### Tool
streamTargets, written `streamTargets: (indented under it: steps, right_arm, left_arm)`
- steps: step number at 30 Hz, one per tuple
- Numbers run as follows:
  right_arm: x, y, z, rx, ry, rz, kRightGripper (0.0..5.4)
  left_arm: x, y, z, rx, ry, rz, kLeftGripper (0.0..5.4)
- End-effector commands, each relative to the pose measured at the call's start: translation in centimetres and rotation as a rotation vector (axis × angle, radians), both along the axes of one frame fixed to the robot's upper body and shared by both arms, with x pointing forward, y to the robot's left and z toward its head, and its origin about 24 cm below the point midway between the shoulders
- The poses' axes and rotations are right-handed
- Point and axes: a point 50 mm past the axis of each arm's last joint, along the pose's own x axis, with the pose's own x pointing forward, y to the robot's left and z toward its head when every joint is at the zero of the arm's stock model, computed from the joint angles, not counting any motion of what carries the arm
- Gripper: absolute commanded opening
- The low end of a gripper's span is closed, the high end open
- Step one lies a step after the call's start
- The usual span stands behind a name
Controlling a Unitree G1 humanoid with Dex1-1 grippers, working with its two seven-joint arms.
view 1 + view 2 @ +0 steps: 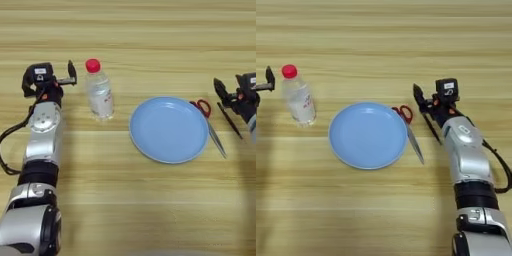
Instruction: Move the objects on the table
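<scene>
L claw (pixel 70 75) by bottle (pixel 99 92), R claw (pixel 418 97) over pen (pixel 432 127) (prob. touching); both open.

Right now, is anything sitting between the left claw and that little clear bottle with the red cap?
Nothing visible. The left gripper hangs just left of the clear plastic bottle with the red cap, with only bare wooden table in the gap between them.

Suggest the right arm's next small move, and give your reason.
Probably lower the right gripper a little onto the pen. It hovers at the pen's far end, the pen lies bare on the table beside the scissors, and the left gripper sits off by the bottle.
</scene>
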Motion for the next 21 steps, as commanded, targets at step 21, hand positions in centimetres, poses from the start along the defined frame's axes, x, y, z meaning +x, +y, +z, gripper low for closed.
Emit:
streamTargets:
  steps: [21]
  right_arm:
    - [0.9, 2.2, 0.6, 0.012, -0.029, -0.022, 5.36]
  left_arm:
    - [-8.3, -0.8, 0.8, 0.035, 0.039, -0.071, 5.40]
